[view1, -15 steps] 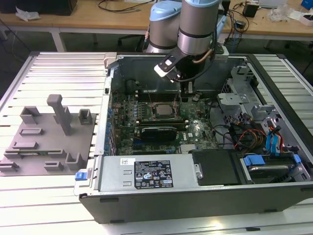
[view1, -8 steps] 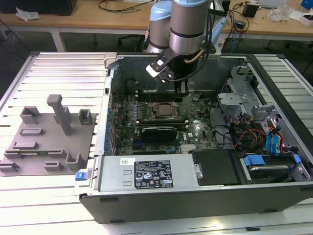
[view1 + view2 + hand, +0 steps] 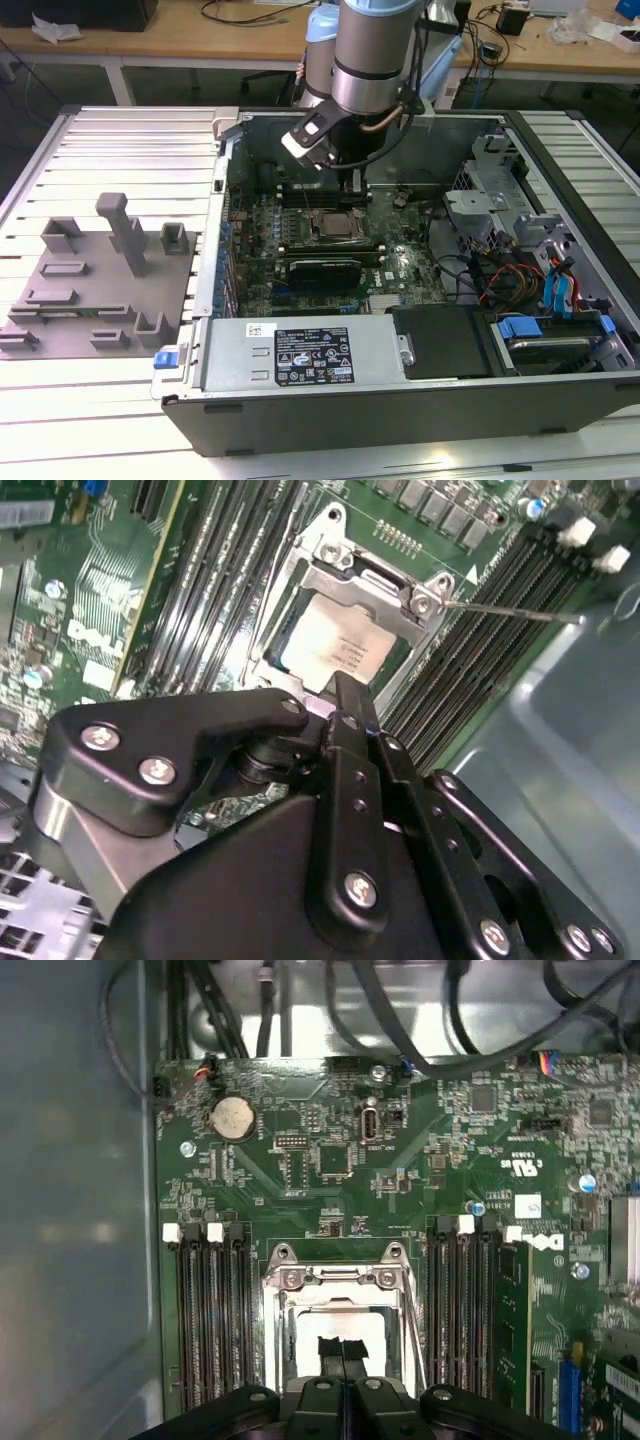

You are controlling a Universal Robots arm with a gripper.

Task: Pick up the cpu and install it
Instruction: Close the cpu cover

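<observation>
So the cpu [image 3: 335, 645] is sitting flat in the socket, with the metal socket frame [image 3: 372, 580] around its edges. That's about mid-board on the motherboard [image 3: 400, 1160], between the two banks of memory slots [image 3: 210, 1310]. The gripper [image 3: 342, 1352] hangs right over it. In the first wrist view the jaws look clenched together with nothing between them, and the tips are over the chip's pale top. I can't tell if they actually touch it.

In the exterior view the arm [image 3: 370, 50] reaches straight down into the open PC case [image 3: 420, 400], which lies flat on the slatted bench [image 3: 130, 150] and takes up the side toward the exterior view's right. A grey fixture block [image 3: 100, 280] sits on the bench just beside the case, toward the edge on the exterior view's left. There's a coin cell [image 3: 232, 1117] near the board's corner.
</observation>
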